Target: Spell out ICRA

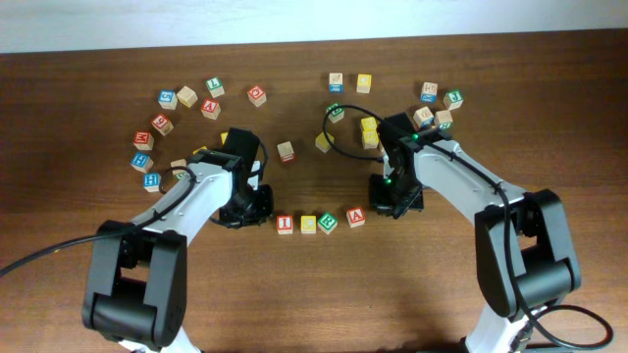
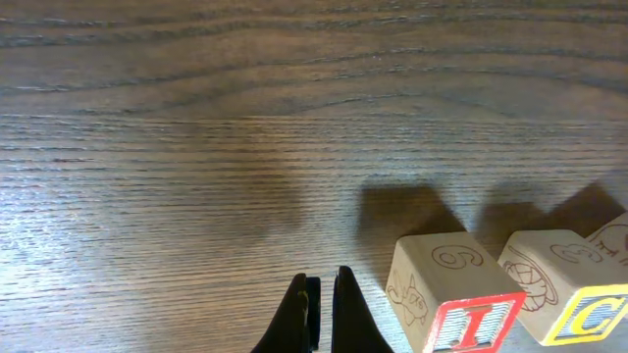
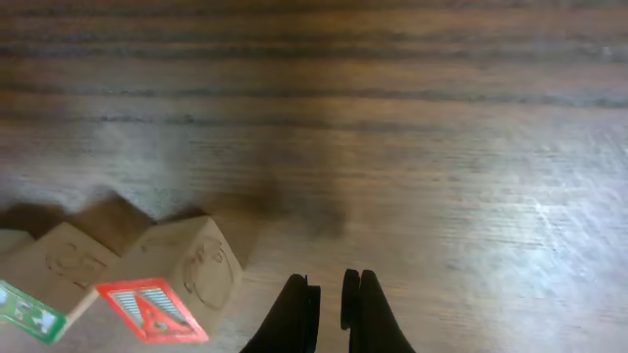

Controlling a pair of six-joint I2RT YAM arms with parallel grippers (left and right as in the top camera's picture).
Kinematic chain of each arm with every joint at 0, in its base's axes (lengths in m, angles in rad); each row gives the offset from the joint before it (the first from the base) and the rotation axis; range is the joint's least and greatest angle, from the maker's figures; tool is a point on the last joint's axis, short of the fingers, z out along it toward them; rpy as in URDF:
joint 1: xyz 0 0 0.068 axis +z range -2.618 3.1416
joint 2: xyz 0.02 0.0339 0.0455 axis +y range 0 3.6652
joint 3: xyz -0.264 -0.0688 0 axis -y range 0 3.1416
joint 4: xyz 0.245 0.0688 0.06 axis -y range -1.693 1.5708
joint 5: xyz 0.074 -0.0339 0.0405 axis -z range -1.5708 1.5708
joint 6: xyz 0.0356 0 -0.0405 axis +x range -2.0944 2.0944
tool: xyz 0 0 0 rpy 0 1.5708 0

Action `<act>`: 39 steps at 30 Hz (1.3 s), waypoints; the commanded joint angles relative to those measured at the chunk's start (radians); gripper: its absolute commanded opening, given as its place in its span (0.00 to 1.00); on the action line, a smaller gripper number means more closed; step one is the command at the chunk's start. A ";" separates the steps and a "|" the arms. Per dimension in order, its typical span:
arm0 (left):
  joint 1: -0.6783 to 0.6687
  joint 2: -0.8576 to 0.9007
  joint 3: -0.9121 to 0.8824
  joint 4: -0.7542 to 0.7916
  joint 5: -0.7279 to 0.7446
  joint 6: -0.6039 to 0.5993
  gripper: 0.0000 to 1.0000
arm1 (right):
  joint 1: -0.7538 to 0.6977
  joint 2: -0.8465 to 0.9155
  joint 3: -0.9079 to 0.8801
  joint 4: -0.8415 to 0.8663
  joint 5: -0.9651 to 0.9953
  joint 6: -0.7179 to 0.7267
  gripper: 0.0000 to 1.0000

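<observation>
Four blocks stand in a row at the front middle of the table: a red I block (image 1: 285, 224), a yellow C block (image 1: 308, 224), a green block (image 1: 328, 223) and a red A block (image 1: 355, 217), which sits slightly turned. My left gripper (image 1: 251, 206) is just left of the I block, fingers together and empty. In the left wrist view the gripper (image 2: 322, 294) is low over bare wood, with the I block (image 2: 461, 294) and the C block (image 2: 569, 284) to its right. My right gripper (image 1: 394, 201) is just right of the A block. In the right wrist view the gripper (image 3: 330, 294) is nearly closed and empty, with the A block (image 3: 162, 279) to its left.
Loose letter blocks lie in an arc across the back: several at the left (image 1: 157, 126), some at the back middle (image 1: 257, 95), one lone block (image 1: 286, 151), yellow ones (image 1: 370, 130) and several at the right (image 1: 432, 93). A black cable (image 1: 329, 132) loops by the right arm.
</observation>
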 commanded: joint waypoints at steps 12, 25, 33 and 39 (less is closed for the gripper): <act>-0.092 0.015 -0.005 0.017 0.031 -0.056 0.00 | -0.001 0.010 -0.036 0.047 -0.113 -0.003 0.04; -0.129 0.015 -0.005 0.010 0.031 -0.055 0.00 | -0.001 0.010 -0.042 0.045 -0.132 -0.003 0.04; -0.130 0.015 -0.005 0.010 0.047 -0.055 0.00 | -0.001 0.010 -0.042 0.048 -0.140 0.002 0.04; -0.130 0.015 -0.005 0.011 0.072 -0.055 0.00 | -0.001 0.010 -0.042 0.048 -0.147 0.001 0.04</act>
